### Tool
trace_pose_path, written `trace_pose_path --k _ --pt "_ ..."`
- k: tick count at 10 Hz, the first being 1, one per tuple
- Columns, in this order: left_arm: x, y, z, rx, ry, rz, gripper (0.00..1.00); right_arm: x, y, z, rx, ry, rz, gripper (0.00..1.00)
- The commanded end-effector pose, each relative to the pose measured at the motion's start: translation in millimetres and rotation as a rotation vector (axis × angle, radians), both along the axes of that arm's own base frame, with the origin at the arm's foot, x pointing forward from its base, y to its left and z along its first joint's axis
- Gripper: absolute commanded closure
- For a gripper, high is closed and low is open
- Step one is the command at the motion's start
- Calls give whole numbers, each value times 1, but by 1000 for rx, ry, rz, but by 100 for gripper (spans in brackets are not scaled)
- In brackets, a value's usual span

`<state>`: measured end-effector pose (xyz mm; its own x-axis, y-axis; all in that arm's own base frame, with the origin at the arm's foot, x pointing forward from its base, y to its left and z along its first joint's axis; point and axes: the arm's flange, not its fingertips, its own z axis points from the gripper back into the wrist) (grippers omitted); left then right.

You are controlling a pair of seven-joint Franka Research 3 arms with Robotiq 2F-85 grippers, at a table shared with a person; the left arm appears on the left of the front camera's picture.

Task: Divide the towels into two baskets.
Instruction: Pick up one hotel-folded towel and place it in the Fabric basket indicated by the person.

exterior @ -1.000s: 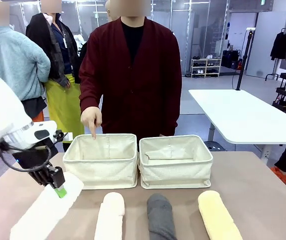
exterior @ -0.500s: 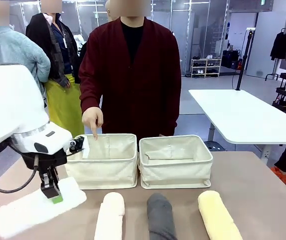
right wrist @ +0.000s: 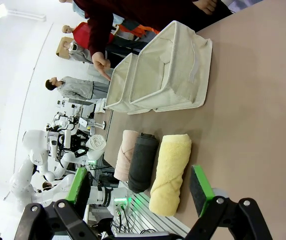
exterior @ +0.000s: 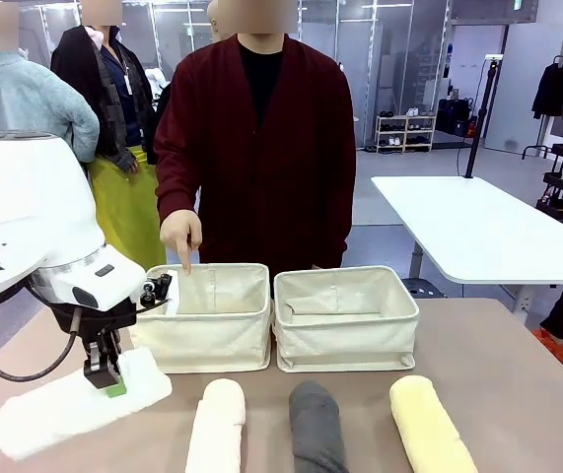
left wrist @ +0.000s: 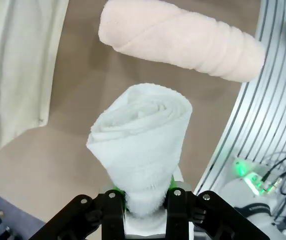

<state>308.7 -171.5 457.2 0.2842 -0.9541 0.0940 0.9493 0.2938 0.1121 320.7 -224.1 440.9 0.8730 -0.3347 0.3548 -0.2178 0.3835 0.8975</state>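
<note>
Left fingers (exterior: 104, 372) gripped the lower-left white towel (exterior: 64, 414), right fingers (right wrist: 80, 192) gaped; next it likely needed lifting over the centre-left basket (exterior: 202, 325).

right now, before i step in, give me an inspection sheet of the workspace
surface: brown table, no spills seen
job's things: white towel gripped at one end; cream towel, dark grey towel and yellow towel lie in a row in front of the left basket and right basket; no towels seen inside either
clutter: nothing seen
claws: left claw shut on the white towel; right claw open, holding nothing
cables: black cable loops under the left arm
surroundings: person's hand points down at the left basket; white table behind
</note>
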Motion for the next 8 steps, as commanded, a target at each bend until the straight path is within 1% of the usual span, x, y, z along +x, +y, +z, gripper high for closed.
trace_pose_path --k 1,2,3,5,6,7,8 --pt "1 -1 1 -2 -11 -16 68 -2 1 3 4 -9 4 0" --pt "3 -16 18 45 -147 -170 68 -2 1 3 4 -9 4 0" --pt "11 -44 34 124 -233 -283 68 -2 1 3 4 -9 4 0" --pt "34 -78 56 200 -255 -351 68 -2 1 3 4 -9 4 0" --pt "49 -91 68 212 -272 -380 68 -2 1 3 4 -9 4 0" --pt "72 -104 76 253 -298 -414 68 -2 1 3 4 -9 4 0" --pt "97 -111 80 292 -307 -447 68 -2 1 3 4 -9 4 0"
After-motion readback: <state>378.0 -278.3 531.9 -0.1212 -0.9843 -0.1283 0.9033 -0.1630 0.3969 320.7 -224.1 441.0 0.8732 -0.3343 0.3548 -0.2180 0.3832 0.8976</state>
